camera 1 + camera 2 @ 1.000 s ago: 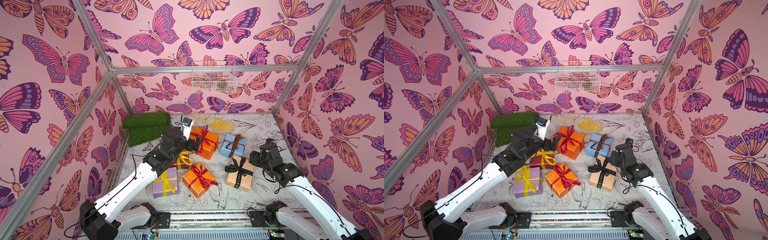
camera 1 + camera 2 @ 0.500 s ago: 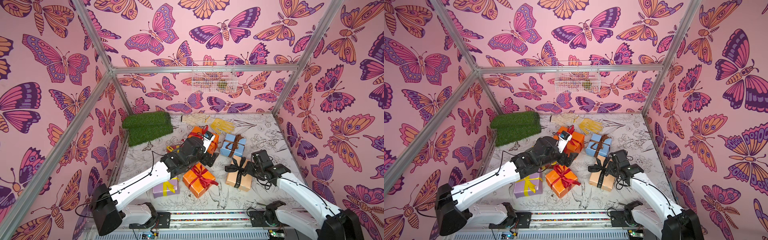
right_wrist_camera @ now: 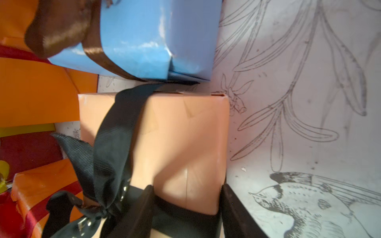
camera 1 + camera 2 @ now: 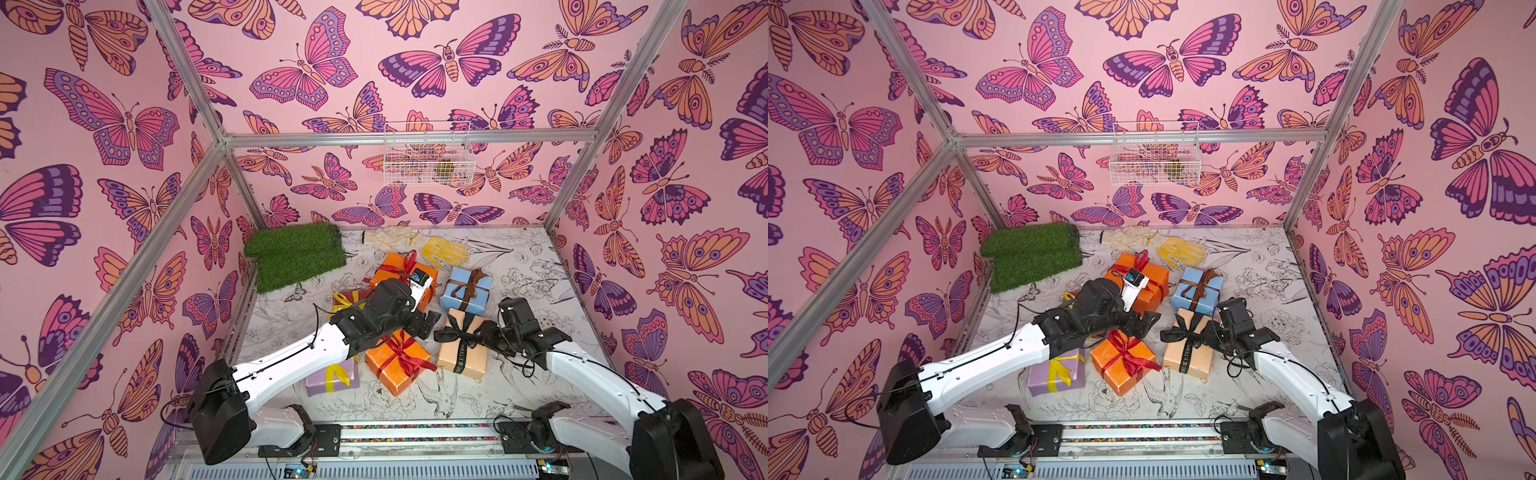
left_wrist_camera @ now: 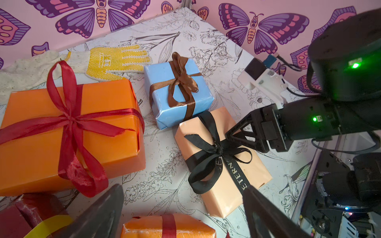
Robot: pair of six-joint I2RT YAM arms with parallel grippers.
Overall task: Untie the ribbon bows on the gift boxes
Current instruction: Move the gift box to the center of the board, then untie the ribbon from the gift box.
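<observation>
The right hand [image 3: 186, 190] is straddling the flat black ribbon band beside the bow [image 5: 216, 150]. Its jaws are standing partly apart with the band and part of the peach box's top between them, and I cannot tell whether they are already pinching the ribbon. The left hand [image 5: 181, 187] is hovering wide open and empty just beside the same bow, on the side facing the tabletop's left edge. That bow is sitting knotted on the peach box [image 5: 257, 171], which is lying right of the tabletop's middle. Just behind it, the light blue box [image 5: 162, 82] is carrying a tied brown bow [image 5: 181, 80]. Toward the back edge, an orange box [image 5: 103, 99] is wearing a full red bow [image 5: 70, 121]. Nearer the front edge, a second orange box [image 4: 388, 370] is showing its own red bow [image 4: 401, 353] intact. The lilac box [image 4: 1038, 376] is showing a yellow ribbon [image 4: 1059, 370], and so is the dark red box [image 4: 361, 296], both partly hidden by the left arm [image 4: 291, 361]. Judging by this, no bow is undone yet; the black one is only being started.
</observation>
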